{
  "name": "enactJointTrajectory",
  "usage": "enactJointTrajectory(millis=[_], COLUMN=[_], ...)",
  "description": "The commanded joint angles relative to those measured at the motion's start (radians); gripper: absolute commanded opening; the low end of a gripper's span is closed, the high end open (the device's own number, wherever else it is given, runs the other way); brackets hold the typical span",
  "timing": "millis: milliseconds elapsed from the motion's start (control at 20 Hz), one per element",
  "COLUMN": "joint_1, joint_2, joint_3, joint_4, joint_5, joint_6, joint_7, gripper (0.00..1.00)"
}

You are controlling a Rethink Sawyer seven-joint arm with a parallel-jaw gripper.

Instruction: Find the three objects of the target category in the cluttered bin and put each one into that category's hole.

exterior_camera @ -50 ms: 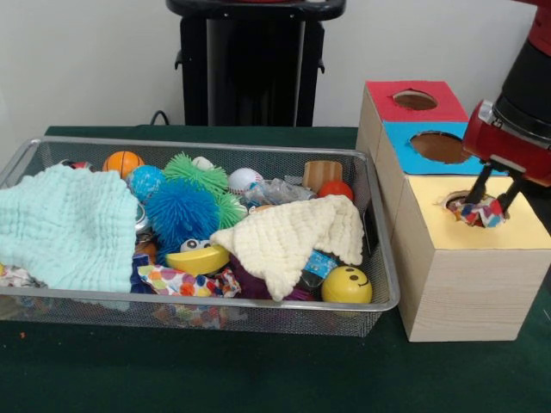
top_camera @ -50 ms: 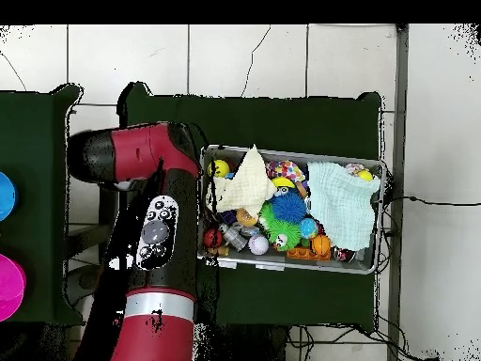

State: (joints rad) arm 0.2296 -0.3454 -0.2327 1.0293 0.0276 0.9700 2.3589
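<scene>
Patterned cloth bundle (exterior_camera @ -50 ms: 483, 212) sat clamped between the gripper (exterior_camera @ -50 ms: 492, 198) jaws, directly over the yellow box's hole (exterior_camera @ -50 ms: 473, 207).

Desk (exterior_camera @ -50 ms: 258, 370) w/ dark green cover. Directly on it: wire mesh bin (exterior_camera @ -50 ms: 198, 314) at left in front view, and a wooden box (exterior_camera @ -50 ms: 461, 288) w/ red, blue and yellow tops, each w/ a hole, just beside the bin's right end. Bin sits flat, long side parallel to desk's near edge. Overhead view: same green desk (top_camera @ -50 ms: 282, 117), bin (top_camera @ -50 ms: 371, 268) on it, tiled floor (top_camera @ -50 ms: 235, 56) around; box hidden under the arm.
</scene>
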Motion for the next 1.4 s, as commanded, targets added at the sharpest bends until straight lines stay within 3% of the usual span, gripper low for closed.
enactJointTrajectory(millis=[50,900,1150,1400], joint_1=[-0.024,-0.04,-0.041,-0.051], joint_2=[-0.077,-0.086,-0.109,-0.113], joint_3=[0.012,0.029,0.002,-0.037], joint_4=[0.03,-0.004,-0.039,-0.017], joint_5=[-0.03,-0.03,-0.063,-0.109], joint_6=[0.078,0.129,0.14,0.097], joint_7=[0.02,0.026,-0.003,-0.021], gripper=[1.0,1.0,1.0,1.0])
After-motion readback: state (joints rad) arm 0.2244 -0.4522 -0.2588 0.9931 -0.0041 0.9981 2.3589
